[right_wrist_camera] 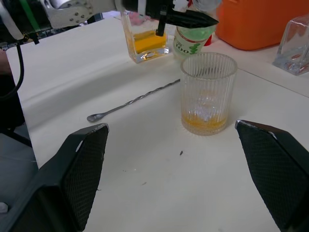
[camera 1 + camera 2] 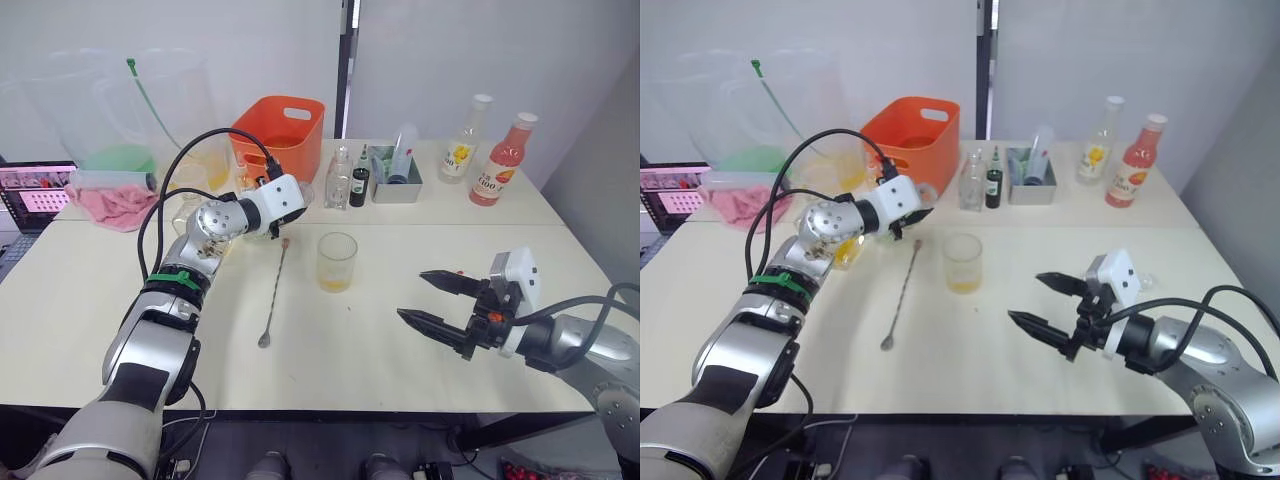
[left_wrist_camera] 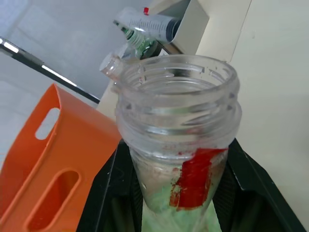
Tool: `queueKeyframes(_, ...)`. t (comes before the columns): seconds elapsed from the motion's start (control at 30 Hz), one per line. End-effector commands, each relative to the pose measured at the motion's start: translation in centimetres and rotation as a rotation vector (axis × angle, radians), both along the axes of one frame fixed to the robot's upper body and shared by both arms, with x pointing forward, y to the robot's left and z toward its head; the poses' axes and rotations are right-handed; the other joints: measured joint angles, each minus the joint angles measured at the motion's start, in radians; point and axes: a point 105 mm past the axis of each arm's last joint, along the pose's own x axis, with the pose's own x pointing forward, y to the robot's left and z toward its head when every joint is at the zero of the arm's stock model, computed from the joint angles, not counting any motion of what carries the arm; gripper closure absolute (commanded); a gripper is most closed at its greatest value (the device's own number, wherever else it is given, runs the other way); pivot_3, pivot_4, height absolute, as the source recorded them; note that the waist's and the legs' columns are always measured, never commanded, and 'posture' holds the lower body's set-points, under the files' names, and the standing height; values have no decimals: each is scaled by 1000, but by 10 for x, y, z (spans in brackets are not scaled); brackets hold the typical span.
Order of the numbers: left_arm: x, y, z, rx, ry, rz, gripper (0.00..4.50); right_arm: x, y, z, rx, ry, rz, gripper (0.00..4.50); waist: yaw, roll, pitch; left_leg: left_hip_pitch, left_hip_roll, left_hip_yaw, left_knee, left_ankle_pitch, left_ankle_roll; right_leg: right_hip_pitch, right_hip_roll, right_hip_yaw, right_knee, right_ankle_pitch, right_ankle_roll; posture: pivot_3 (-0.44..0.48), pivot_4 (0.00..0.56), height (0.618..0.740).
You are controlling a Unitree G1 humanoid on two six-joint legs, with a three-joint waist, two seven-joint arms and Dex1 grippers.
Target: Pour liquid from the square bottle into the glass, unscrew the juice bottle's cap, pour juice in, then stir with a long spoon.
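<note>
Juice bottle (image 3: 181, 145) clamped in left gripper (image 3: 174, 193) by the neck region, red band and green label between the black fingers, mouth open with no cap on it; seen from the right wrist, green-labelled body (image 1: 190, 41) upright or near upright, just behind glass (image 2: 337, 261) and beside square bottle (image 1: 145, 41). Glass standing mid-table, shallow layer of yellow liquid (image 1: 205, 122) at its bottom. Glass to the right of the held bottle and slightly nearer the robot, close by; bottle's long axis roughly vertical, so a tilt of the mouth toward the glass rim judged to be the coming move. Long spoon (image 2: 273, 292) flat on table (image 2: 420, 350) just left of glass, bowl end toward the robot, lying under the likely pour path but low. Right gripper (image 2: 440, 303) spread wide, holding nothing, raised over bare table well right of glass. Orange bin (image 2: 283, 130) and small bottles behind, near far edge; open room in front of glass
</note>
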Motion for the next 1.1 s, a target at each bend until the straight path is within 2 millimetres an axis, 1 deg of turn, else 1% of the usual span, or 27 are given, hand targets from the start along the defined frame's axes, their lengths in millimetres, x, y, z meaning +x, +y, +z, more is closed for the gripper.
queueKeyframes(0.03,-1,-13,36,-8,-162,-15,3082,-6,1,10,-13,-50,1,42,0,0,0,0,0,0,0,0,0,0,0,0,0,0,0,0,150,740)
queueKeyframes(0.13,0,-17,38,2,-204,-10,3082,-6,-1,10,-31,-57,-14,42,0,0,0,0,0,0,0,0,0,0,0,0,0,0,0,0,150,740)
queueKeyframes(0.23,-2,-20,37,44,-250,-17,3082,-7,-2,10,-26,-58,-26,42,2,0,0,0,0,0,0,0,0,0,0,0,0,0,0,0,150,740)
queueKeyframes(0.33,-7,-24,28,126,-306,-47,3082,-7,-1,10,-20,-58,-33,42,1,0,0,0,0,-1,0,0,0,0,0,0,0,0,0,0,150,740)
queueKeyframes(0.4,-7,-25,25,107,-282,-49,3082,-7,0,11,-20,-65,-37,42,1,0,0,0,0,-1,0,0,0,0,0,0,0,0,0,0,150,740)
queueKeyframes(0.53,-9,-26,23,136,-300,-59,3082,-8,0,11,-17,-63,-39,42,0,0,0,0,0,-1,0,0,0,0,0,0,0,0,0,0,150,740)
queueKeyframes(0.67,-12,-28,23,220,-386,-69,3082,-8,0,11,-18,-63,-42,42,0,0,0,0,0,-1,0,0,0,0,0,0,0,0,0,0,150,740)
queueKeyframes(0.83,-14,-30,18,292,-447,-87,3082,-8,0,10,-23,-67,-49,42,1,0,0,0,0,-1,0,0,0,0,0,0,1,0,0,0,150,740)
queueKeyframes(1.1,-17,-30,15,356,-518,-98,3082,-9,-2,7,-28,-55,-47,42,0,0,0,-1,0,-1,0,0,0,0,0,0,1,0,0,0,150,740)
